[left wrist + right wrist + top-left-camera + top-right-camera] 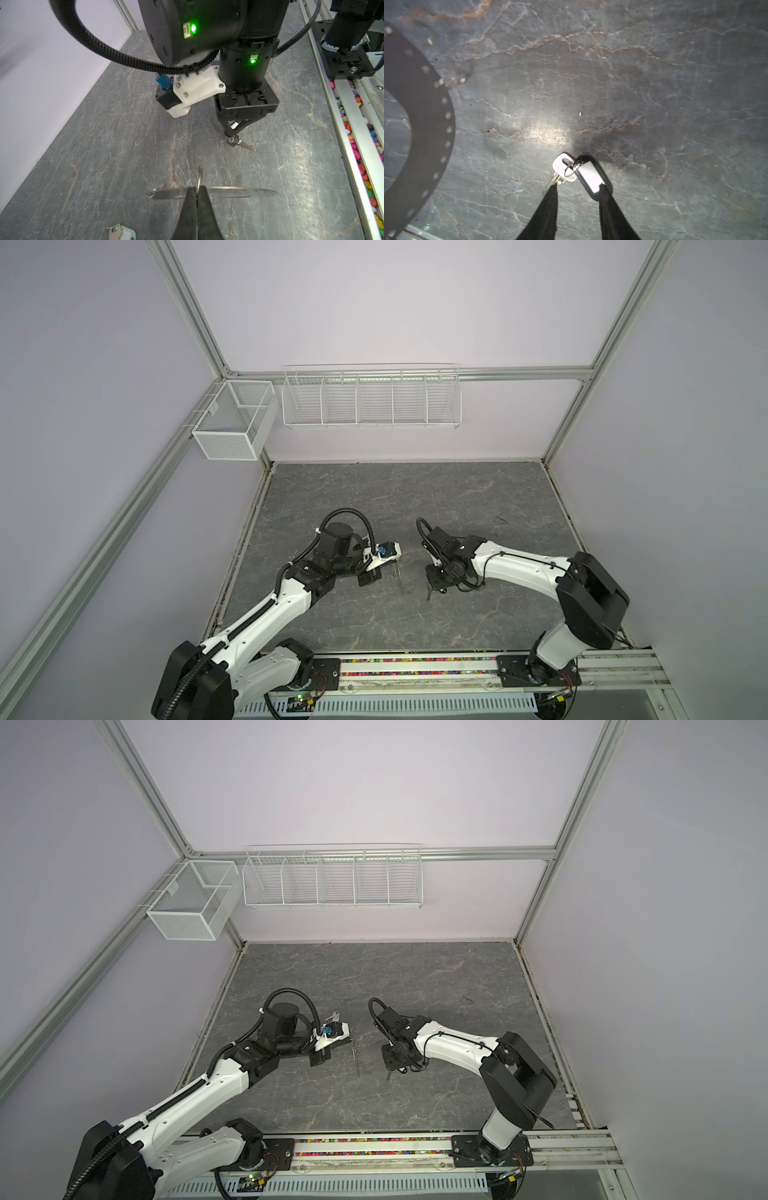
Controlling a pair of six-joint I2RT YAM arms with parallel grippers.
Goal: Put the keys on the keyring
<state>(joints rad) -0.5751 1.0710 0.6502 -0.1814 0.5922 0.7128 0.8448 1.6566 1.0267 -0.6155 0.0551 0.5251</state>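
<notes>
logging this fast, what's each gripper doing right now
left gripper: closed, holding the keyring on edge
right gripper: fingers around the black-tagged key, grip cannot be told

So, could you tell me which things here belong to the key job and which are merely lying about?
Job: keyring, upright in the shut left gripper; black-tagged key at the right gripper; white-tagged key on the table.
Lying about: mesh basket; wire rack; coloured pebbles.
</notes>
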